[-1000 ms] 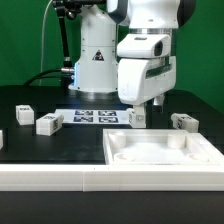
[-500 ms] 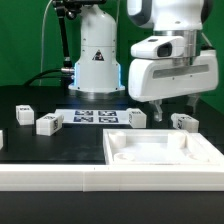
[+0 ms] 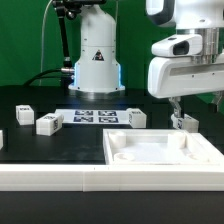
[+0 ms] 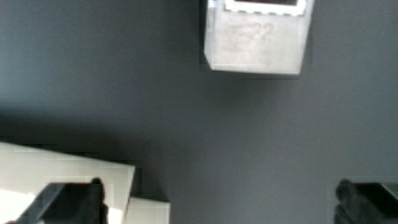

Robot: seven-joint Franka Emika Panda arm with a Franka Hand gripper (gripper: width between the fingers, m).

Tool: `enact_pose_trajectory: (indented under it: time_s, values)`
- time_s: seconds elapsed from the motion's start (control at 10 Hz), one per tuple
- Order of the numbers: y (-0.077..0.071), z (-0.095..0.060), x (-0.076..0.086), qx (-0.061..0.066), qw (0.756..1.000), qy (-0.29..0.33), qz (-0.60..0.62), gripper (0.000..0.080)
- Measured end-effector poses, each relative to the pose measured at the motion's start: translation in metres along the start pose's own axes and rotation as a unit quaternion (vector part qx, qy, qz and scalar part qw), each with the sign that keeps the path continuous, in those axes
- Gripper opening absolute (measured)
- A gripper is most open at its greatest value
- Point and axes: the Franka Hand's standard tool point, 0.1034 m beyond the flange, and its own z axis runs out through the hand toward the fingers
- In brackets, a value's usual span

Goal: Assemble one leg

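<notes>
Bare tabletop in front of marker board: free. White panel walls near side. Gap between middle leg and end leg open. Robot base blocks rear.

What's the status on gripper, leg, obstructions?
Gripper open, empty, hovering near rightmost leg. It lies on the table, ungripped. White panel nearby, not blocking.
</notes>
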Motion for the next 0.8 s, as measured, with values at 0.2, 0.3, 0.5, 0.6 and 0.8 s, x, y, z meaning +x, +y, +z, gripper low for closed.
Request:
enact_pose_trajectory:
  time_s: [0.2,0.3,0.5,0.6,0.8]
  values:
    - [0.0,0.001,-0.005,-0.002,1.0,-0.026,0.0,0.0649]
    - [0.001,0.001,-0.009,-0.005,0.997,-0.072,0.001,0.0649]
    - [0.0,0.006,-0.009,-0.006,0.99,-0.14,-0.005,0.0649]
    - [0.003,0.008,-0.011,-0.005,0.983,-0.184,-0.009,0.0649]
    - [0.001,0.011,-0.013,-0.006,0.969,-0.249,-0.004,0.0649]
